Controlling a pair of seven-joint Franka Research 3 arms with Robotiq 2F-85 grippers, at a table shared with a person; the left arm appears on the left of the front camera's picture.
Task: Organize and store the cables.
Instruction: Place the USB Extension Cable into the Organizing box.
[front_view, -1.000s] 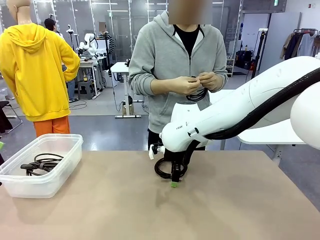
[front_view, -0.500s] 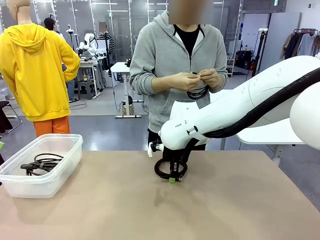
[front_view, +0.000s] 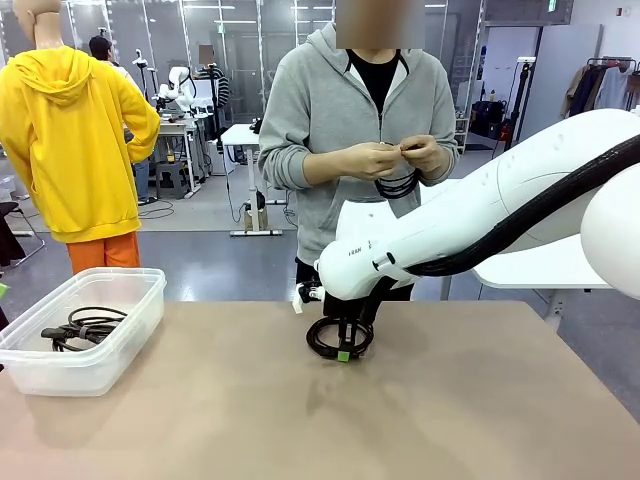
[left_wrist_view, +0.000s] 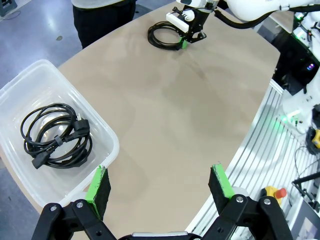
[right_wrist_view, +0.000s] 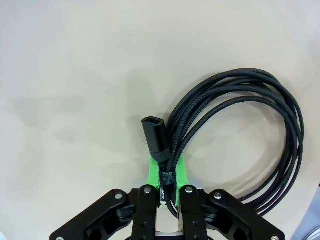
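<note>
Black coiled cable (right_wrist_view: 240, 145) rests mid-table, and the right gripper (right_wrist_view: 167, 172) has its green pads clamped on the bundle beside the plug, not lifted off yet. One stored coil (left_wrist_view: 55, 135) already lies in the clear bin (left_wrist_view: 35, 77) at the left. The person's hands (front_view: 372, 162) wind a third cable (front_view: 398, 186). The left gripper (left_wrist_view: 162, 185) hovers wide open, empty. Roughly a third done, I'd say.

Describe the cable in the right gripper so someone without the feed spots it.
On the tan table, toward the far edge in front of the person, sits one braided black coil, pinched by the right gripper at its strap. Unlike the power cord in the clear bin or the cable in the person's hands, it lies on bare tabletop.
</note>
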